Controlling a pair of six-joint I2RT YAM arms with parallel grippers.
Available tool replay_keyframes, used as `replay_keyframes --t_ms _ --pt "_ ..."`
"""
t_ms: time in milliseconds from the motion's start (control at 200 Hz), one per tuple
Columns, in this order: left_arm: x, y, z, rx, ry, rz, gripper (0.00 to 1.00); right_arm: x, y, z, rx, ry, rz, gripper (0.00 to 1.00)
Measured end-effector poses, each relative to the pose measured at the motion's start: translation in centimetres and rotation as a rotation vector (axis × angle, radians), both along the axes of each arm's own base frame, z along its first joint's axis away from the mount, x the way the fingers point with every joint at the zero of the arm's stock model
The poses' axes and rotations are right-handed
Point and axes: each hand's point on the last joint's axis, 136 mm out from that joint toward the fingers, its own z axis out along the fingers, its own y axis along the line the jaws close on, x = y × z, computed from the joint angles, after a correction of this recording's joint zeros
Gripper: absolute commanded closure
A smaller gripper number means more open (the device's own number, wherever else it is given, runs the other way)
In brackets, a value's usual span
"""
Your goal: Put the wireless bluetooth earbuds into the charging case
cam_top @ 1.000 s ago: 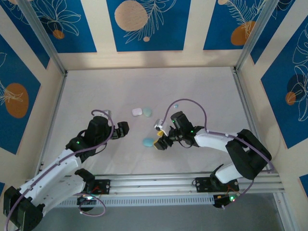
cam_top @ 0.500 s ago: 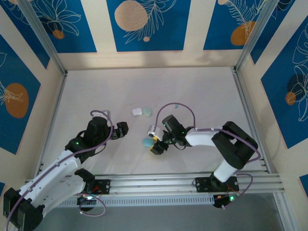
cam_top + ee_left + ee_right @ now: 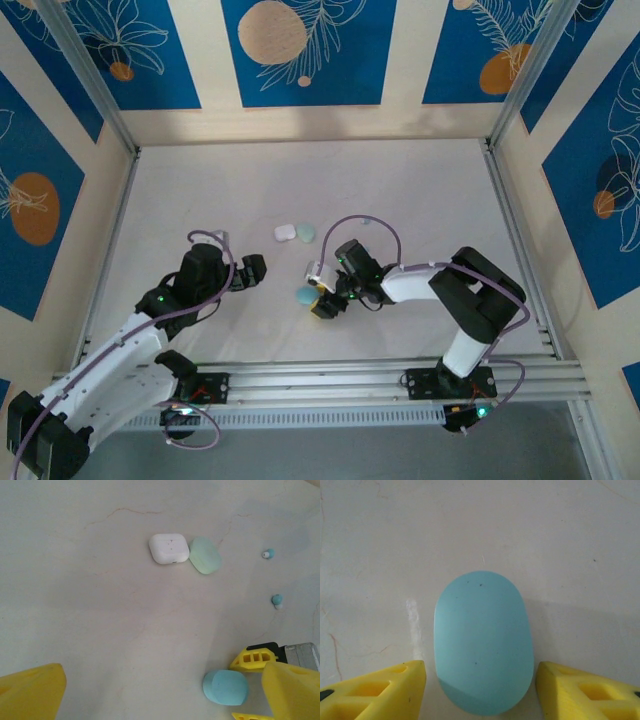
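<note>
Right claw (image 3: 480, 666), half off-frame, astride case (image 3: 481, 630)

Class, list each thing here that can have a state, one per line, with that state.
blue charging case: closed, flat on table, not yet gripped
white charging case: closed, lying flat
mint charging case: closed, beside the white one
farther teal earbud: loose on table
nearer teal earbud: loose on table
left end effector: open, empty
right end effector: open, straddling blue charging case
</note>
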Motion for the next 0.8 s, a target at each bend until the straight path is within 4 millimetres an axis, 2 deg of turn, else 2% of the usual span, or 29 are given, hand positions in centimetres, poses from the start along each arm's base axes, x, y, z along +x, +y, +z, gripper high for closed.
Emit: replay_keyframes --t_ms 400,500,595,695,800 --pt "0.0 -0.1 0.0 -0.005 0.004 -0.006 0.00 0.6 1.4 -0.1 0.007 -0.079 0.043 0.64" --pt "-0.1 -0.4 -0.2 -0.008 0.013 -0.020 0.06 0.4 1.5 0.0 0.005 -0.088 0.044 0.67" --pt "-0.1 -1.1 -0.5 -0.020 0.027 -0.054 0.17 -0.3 0.9 0.6 0.013 -0.074 0.024 0.71" --pt "-0.3 -2.1 -0.4 -0.047 0.047 -0.094 0.19 -0.3 0.2 3.6 0.077 -0.055 -0.023 0.71" --pt "-0.1 -3.7 1.4 -0.099 0.044 -0.159 0.20 1.0 -0.7 9.6 0.226 -0.075 -0.086 0.71"
